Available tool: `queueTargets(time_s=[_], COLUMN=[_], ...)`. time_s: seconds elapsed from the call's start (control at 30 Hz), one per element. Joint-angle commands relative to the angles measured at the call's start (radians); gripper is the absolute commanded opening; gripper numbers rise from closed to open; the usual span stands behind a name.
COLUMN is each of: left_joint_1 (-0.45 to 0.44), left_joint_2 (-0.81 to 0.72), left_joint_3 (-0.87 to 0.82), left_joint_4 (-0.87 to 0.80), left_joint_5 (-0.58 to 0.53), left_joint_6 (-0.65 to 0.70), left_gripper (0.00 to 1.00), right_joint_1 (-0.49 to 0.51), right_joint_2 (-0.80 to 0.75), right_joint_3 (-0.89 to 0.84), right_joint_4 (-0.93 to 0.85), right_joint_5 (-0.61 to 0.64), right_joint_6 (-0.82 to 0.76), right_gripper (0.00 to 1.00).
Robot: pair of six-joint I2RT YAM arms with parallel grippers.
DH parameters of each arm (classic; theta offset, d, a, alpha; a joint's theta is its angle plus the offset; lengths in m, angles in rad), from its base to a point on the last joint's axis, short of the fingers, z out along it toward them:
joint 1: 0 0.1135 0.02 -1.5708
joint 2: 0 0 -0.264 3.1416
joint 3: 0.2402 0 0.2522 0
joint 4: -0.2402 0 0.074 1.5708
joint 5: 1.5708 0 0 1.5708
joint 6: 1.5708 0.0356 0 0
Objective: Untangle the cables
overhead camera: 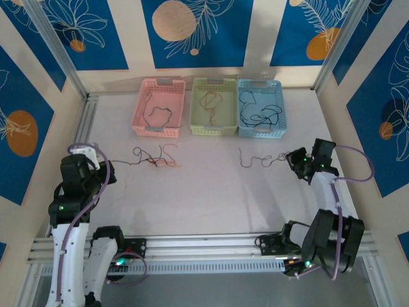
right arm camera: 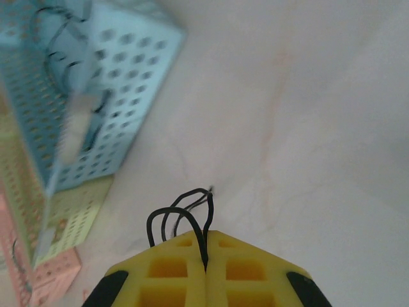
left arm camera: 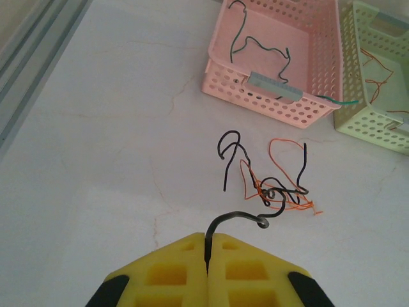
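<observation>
1. Where the two arms are bolted at its near edge, the table (overhead camera: 211, 198) is a white, faintly veined surface bordered by aluminium rails. The walls behind and to both sides carry blue panels (overhead camera: 192, 29) with leaf outlines and orange discs.
2. Three perforated baskets stand side by side at the far side of the table. The pink basket (overhead camera: 142, 105) holds dark green wire, the green basket (overhead camera: 195, 109) holds orange wire, and the blue basket (overhead camera: 281, 105) holds black wire.
3. A tangled clump (overhead camera: 155, 158) of black and orange cables lies left of centre, in front of the pink basket. A single black strand (overhead camera: 255, 160) lies right of centre, in front of the blue basket.
4. Left hand (left arm camera: 207, 242): the yellow fingers are pressed together, clenched on the end of a black cable (left arm camera: 236, 217) that curves away into the tangled clump.
5. Right hand (right arm camera: 206, 242): the fingers are pressed together, grasping the black strand, which bunches in small loops just above the fingertips.
6. Left arm: it is folded upright by the left rail, with its hand high over the table and pointing right towards the clump.
7. Right arm: it is bent at the elbow and reaches up along the right side of the table, with its hand low and pointing left along the strand.
</observation>
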Motion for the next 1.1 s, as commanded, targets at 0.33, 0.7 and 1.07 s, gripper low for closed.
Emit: queueTargets(time_s=[0.33,0.7,1.07], left_joint_1=[0.014,0.014,0.013], left_joint_2=[0.005,0.011,0.014], left_joint_3=[0.010,0.004,0.004], left_joint_4=[0.029,0.035,0.037], left_joint_5=[0.052,0.072,0.076], left_joint_6=[0.011,0.013,0.013], left_gripper=[0.00,0.00,0.00], right_joint_1=[0.134,0.178,0.230], right_joint_2=[-0.058,0.067,0.237], right_joint_3=[0.313,0.550,0.824], right_joint_4=[-0.044,0.222,0.286], right_joint_5=[0.060,-0.055,0.056], right_joint_6=[-0.082,-0.011,-0.037], right_gripper=[0.00,0.00,0.00])
